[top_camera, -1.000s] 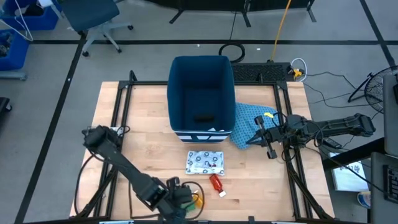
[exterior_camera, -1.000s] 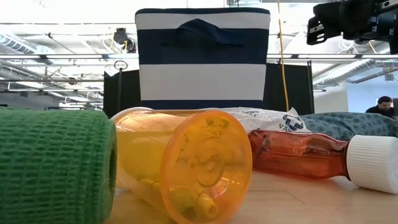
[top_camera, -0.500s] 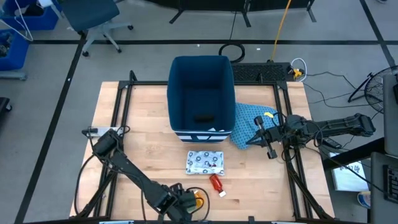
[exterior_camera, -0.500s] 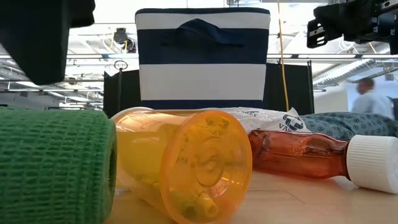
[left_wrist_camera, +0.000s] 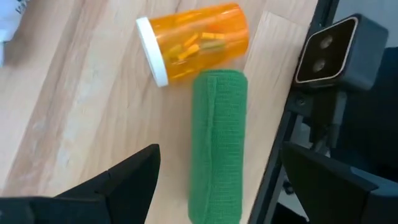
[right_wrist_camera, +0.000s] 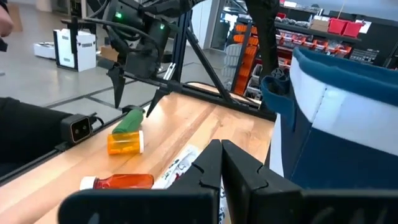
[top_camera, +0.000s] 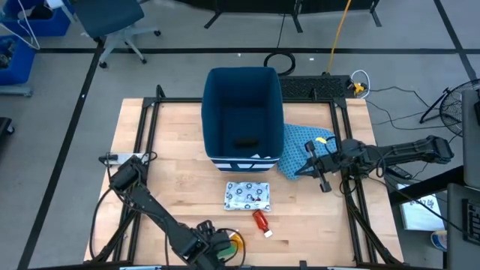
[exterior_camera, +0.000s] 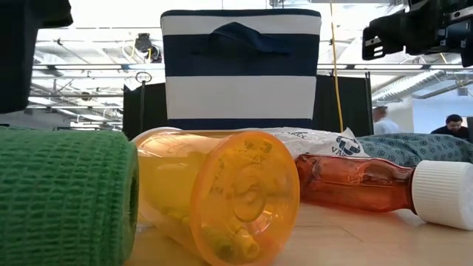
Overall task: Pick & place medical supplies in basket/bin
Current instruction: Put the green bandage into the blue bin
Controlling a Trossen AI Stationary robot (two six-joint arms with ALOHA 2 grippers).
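The green block (left_wrist_camera: pixel 217 143) and the orange vial (left_wrist_camera: pixel 193 40) lie side by side at the table's near edge. My left gripper (left_wrist_camera: pixel 217 186) hovers open above the green block (top_camera: pixel 222 244), one finger on either side, touching nothing. The red bottle (top_camera: pixel 261 220) with its white cap (top_camera: pixel 268 233) and the flat patterned packet (top_camera: pixel 247 196) lie in front of the dark-blue bin (top_camera: pixel 244 79). A dark shape (top_camera: pixel 246 142) rests on the bin's floor. My right gripper (top_camera: pixel 315 166) hangs shut over the blue cloth (top_camera: pixel 296 150).
The bin (exterior_camera: pixel 240 66) stands tall at the table's middle-far part. The blue cloth (exterior_camera: pixel 414 148) lies right of it. A small camera block (left_wrist_camera: pixel 326 53) sits at the near edge beside the green block. Bare wood lies left of the bin.
My left arm has moved, lowering its gripper toward the table, above the green block and orange vial. The supplies have stayed where they were.
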